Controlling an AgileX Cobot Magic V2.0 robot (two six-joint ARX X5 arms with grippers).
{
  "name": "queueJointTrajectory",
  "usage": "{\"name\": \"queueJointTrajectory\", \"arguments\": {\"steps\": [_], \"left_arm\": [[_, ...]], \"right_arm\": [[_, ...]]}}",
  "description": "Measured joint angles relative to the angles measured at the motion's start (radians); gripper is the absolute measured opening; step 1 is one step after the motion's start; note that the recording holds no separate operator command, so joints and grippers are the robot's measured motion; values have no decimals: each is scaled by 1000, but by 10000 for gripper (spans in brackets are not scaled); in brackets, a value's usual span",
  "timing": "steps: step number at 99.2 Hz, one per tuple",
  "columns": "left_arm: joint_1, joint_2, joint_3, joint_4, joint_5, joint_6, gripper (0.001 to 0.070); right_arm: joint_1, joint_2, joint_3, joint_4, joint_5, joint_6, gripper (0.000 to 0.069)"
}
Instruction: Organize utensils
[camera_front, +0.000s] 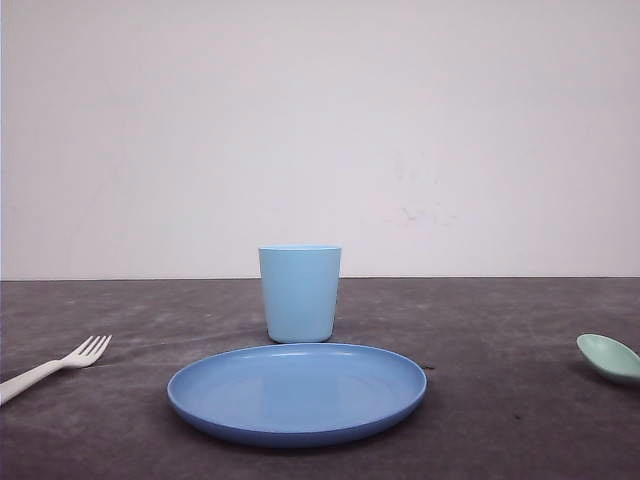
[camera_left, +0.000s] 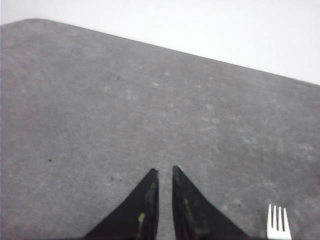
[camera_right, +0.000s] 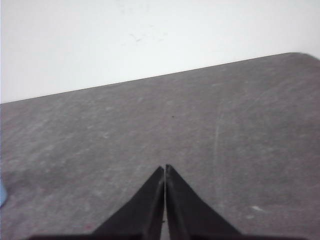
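A white plastic fork (camera_front: 60, 365) lies on the dark grey table at the front left, tines pointing toward the plate. Its tines (camera_left: 278, 222) also show in the left wrist view, just beside my left gripper (camera_left: 165, 170). That gripper hovers over bare table, its black fingers nearly together with only a thin slit between them and nothing held. A mint-green spoon (camera_front: 610, 357) rests at the right edge, only its bowl in view. My right gripper (camera_right: 165, 167) is shut and empty above bare table.
A round blue plate (camera_front: 297, 392) sits at the centre front, with a light blue cup (camera_front: 299, 293) upright just behind it. A white wall closes off the table's far edge (camera_front: 480, 278). Bare tabletop lies between the plate and each utensil.
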Motion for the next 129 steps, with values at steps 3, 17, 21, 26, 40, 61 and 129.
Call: {"name": "queueJointTrajectory", "arguments": {"steps": [3, 17, 21, 26, 40, 61, 129], "left_arm": [[0, 0, 0, 1, 0, -6, 25], [0, 0, 0, 6, 0, -52, 25], [0, 0, 0, 5, 0, -63, 25], [0, 3, 2, 2, 6, -76, 25], [0, 66, 71, -23, 42, -92, 25], [0, 304, 357, -107, 44, -90, 25], [-110, 758, 671, -289, 128, 50, 418]], "right_arm": [[0, 0, 0, 0, 0, 7, 4], [0, 0, 0, 28, 0, 79, 4], [0, 0, 0, 38, 1, 108, 4], [0, 0, 3, 32, 1, 143, 4], [0, 54, 89, -26, 20, 190, 4], [0, 289, 401, -196, 23, 93, 4], [71, 611, 669, -355, 23, -161, 456]]}}
